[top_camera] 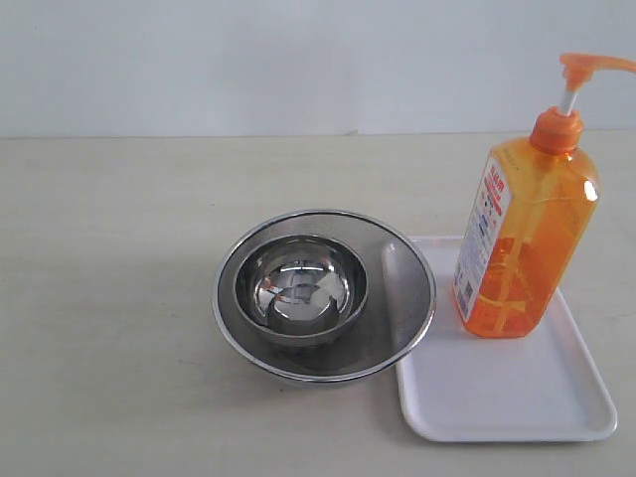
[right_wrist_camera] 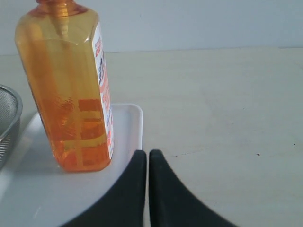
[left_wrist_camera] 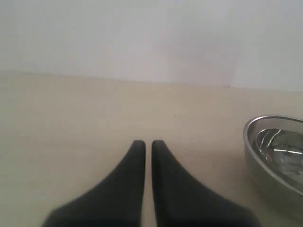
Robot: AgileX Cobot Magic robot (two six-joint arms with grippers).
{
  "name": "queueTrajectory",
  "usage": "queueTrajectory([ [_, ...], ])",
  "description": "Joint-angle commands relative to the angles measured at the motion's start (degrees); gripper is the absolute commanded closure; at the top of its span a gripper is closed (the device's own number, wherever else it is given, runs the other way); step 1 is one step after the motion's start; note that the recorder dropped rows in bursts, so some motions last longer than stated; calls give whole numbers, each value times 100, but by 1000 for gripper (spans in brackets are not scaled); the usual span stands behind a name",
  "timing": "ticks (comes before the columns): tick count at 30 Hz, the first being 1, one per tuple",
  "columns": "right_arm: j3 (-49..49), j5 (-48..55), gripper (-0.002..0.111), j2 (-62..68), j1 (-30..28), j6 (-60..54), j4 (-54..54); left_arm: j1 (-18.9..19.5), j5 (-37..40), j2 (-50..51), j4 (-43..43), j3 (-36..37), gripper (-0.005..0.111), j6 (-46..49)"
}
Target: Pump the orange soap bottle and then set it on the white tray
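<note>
We see the orange soap bottle (top_camera: 522, 243) standing upright on the white tray (top_camera: 497, 397), on the tray's rear part and near the side that borders the steel bowls (top_camera: 323, 293). Its long axis is vertical, with the pump head (top_camera: 586, 68) on top and the nozzle pointing toward the right of the exterior view.

The right fingers (right_wrist_camera: 137, 165) are pressed together and hold nothing. They hover well above the table by the tray's rim, with the bottle just ahead of them and offset toward the bowls. The left fingers (left_wrist_camera: 137, 156) are also pressed together and empty. They are over bare surface on the far side of the bowls, well apart from the bottle.

We judge the right arm to be the nearer one. Any press on the pump would call for it to rise along that vertical axis. We cannot tell whether the pump has been pressed.
</note>
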Motion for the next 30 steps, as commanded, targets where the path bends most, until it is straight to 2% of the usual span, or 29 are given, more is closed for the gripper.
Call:
queueTrajectory([
  [1,23,-15,108,-31,-12,0,-22,37,291,-22,767,22,102,-626],
  [7,23,-15,108,-31,-12,0,-22,37,291,-22,974,22,102,33],
  [12,23,-15,108,-31,-12,0,-22,37,291,-22,718,22,102,31],
  [30,23,-15,108,-31,-12,0,-22,37,291,-22,743,22,102,31],
])
